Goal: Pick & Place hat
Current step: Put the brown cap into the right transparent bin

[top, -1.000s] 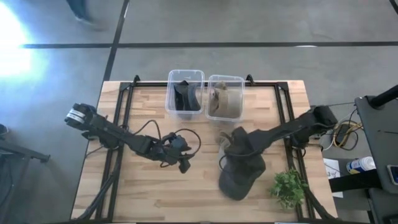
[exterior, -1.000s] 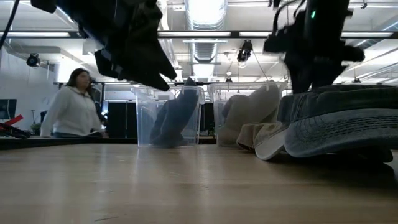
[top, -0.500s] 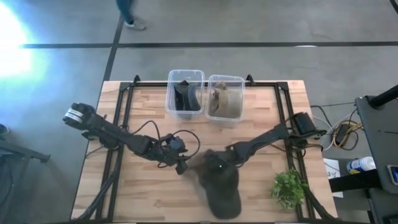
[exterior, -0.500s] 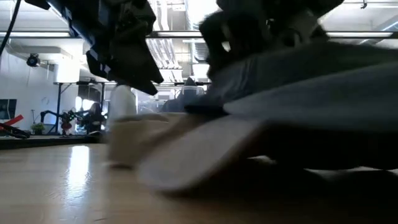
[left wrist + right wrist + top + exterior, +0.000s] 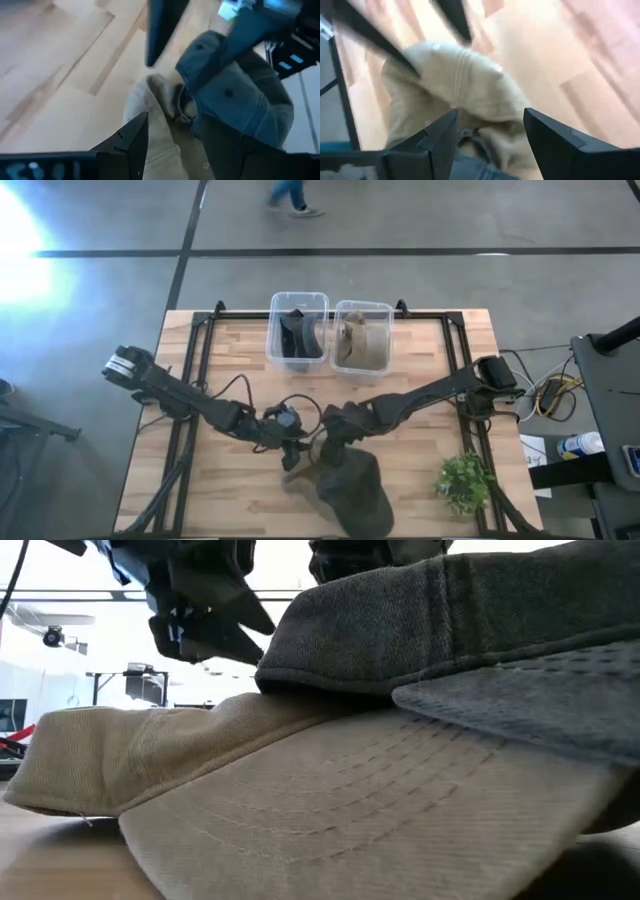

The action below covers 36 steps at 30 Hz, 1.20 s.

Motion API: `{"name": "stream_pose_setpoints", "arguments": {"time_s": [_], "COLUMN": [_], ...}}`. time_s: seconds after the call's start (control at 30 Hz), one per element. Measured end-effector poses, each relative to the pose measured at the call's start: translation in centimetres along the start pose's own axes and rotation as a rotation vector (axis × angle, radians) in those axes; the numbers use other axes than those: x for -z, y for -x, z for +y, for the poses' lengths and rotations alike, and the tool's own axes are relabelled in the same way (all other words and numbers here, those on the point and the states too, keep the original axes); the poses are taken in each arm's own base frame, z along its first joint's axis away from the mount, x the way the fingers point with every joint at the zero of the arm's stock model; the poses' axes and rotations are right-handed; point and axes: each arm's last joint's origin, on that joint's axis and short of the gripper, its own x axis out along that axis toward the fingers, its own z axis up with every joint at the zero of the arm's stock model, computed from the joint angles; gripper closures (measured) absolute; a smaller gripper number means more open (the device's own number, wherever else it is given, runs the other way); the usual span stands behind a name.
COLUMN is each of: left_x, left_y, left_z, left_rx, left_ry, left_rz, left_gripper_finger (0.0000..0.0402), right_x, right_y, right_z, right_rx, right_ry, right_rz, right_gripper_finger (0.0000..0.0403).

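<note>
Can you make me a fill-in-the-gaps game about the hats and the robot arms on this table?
1. The dark gray cap lies partly on top of the ____ cap.
2. The clear bins at the table's far edge number ____.
3. The small green plant stands on the same side as the ____ arm.
4. Both grippers, left gripper and right gripper, meet beside the ____.

Missing words: tan; two; right; caps

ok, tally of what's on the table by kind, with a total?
Hats: 4 — dark cap and tan cap loose at the front, dark hat in the left bin, tan hat in the right bin
Clear bins: 2 — left bin, right bin
Plants: 1 — small green plant
Total: 7
</note>
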Motion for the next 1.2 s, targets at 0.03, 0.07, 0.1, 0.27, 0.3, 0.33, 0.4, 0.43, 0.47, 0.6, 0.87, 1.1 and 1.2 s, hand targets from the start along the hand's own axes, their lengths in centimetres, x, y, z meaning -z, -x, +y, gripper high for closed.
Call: {"name": "stream_pose_setpoints", "arguments": {"time_s": [0.03,0.07,0.1,0.27,0.3,0.33,0.4,0.43,0.47,0.6,0.87,1.1,1.2], "left_x": [0.2,0.3,0.5,2.6,3.1,3.6,4.8,5.4,5.7,7.2,6.4,6.5,7.8], "left_y": [-0.3,-0.7,-1.1,-3.9,-4.6,-5.1,-6.1,-6.4,-6.6,-6.3,-1.5,1.7,2.5], "left_z": [0.1,0.0,0.0,0.4,0.5,0.6,1.2,1.5,1.7,3.5,4.7,5.3,6.0], "left_rx": [-0.003,0.002,0.008,0.052,0.070,0.082,0.072,0.051,0.027,-0.180,-0.495,-0.477,-0.510], "left_ry": [-0.003,-0.005,-0.011,-0.037,-0.031,-0.029,-0.037,-0.042,-0.047,-0.078,-0.022,0.218,0.283], "left_rz": [0.004,0.002,0.009,0.133,0.168,0.207,0.282,0.316,0.338,0.463,0.467,0.457,0.463], "left_gripper_finger": [0.0229,0.0229,0.0229,0.0229,0.0229,0.0229,0.0229,0.0230,0.0230,0.0230,0.0229,0.0229,0.0229], "right_x": [-0.2,-0.4,-0.5,0.8,1.5,2.1,3.2,3.8,4.4,6.7,8.3,6.1,4.2], "right_y": [0.2,0.3,0.6,0.5,0.3,0.1,-0.2,-0.3,-0.4,-0.9,0.5,3.7,5.0], "right_z": [0.0,0.1,0.2,0.9,1.0,1.0,1.0,1.0,0.9,-0.1,-1.8,-1.6,-1.1], "right_rx": [-0.001,-0.012,-0.039,-0.156,-0.156,-0.149,-0.139,-0.135,-0.126,-0.017,0.215,0.106,0.005], "right_ry": [0.001,0.001,0.001,-0.015,-0.019,-0.026,-0.036,-0.043,-0.048,-0.070,-0.123,-0.325,-0.419], "right_rz": [0.003,0.014,0.029,0.177,0.202,0.220,0.253,0.274,0.297,0.392,0.379,0.299,0.126], "right_gripper_finger": [0.0184,0.0184,0.0184,0.0184,0.0184,0.0184,0.0184,0.0184,0.0184,0.0184,0.0184,0.0184,0.0184]}}
